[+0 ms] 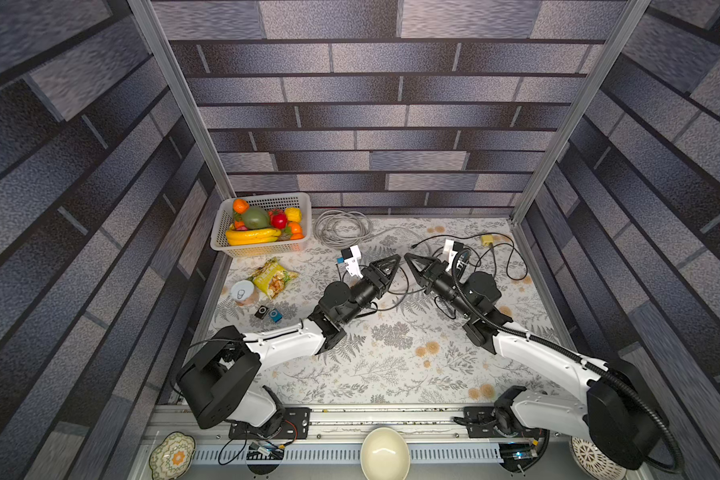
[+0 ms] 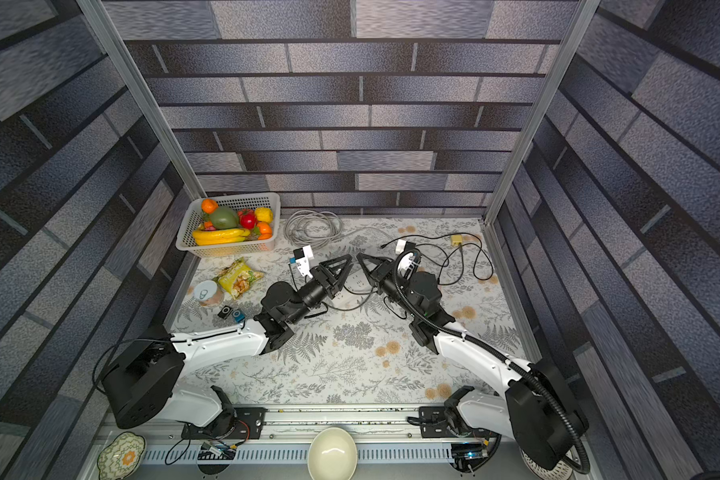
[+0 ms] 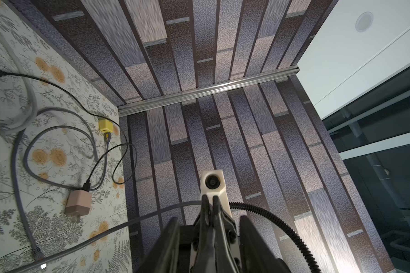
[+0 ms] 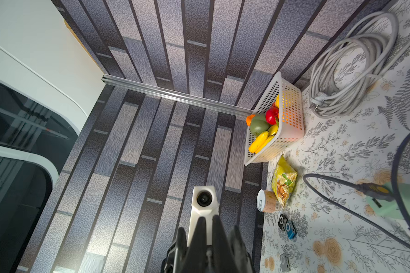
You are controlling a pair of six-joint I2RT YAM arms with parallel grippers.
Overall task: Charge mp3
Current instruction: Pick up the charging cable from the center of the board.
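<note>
Two small mp3 players, one black [image 1: 261,311] and one blue [image 1: 276,316], lie side by side at the table's left. The right wrist view shows the black player [image 4: 282,221], the blue player [image 4: 291,230] and a grey one [image 4: 285,261] nearer my arms. My two grippers meet tip to tip over the table's middle, far from the players. The left gripper [image 1: 398,257] is open. The right gripper [image 1: 406,255] is shut, and its closed fingers [image 3: 210,212] point at the left fingers. Nothing shows in either. Black charging cables [image 1: 512,262] trail at the right.
A yellow adapter [image 1: 487,239] and a pink plug adapter [image 3: 78,203] lie among the cables. A white power strip [image 2: 350,286] sits under the grippers. At the back left stand a fruit basket [image 1: 304,208] and a coiled grey cord [image 1: 341,228]. A snack bag [image 1: 273,276] and a can [image 1: 244,293] lie beside the players.
</note>
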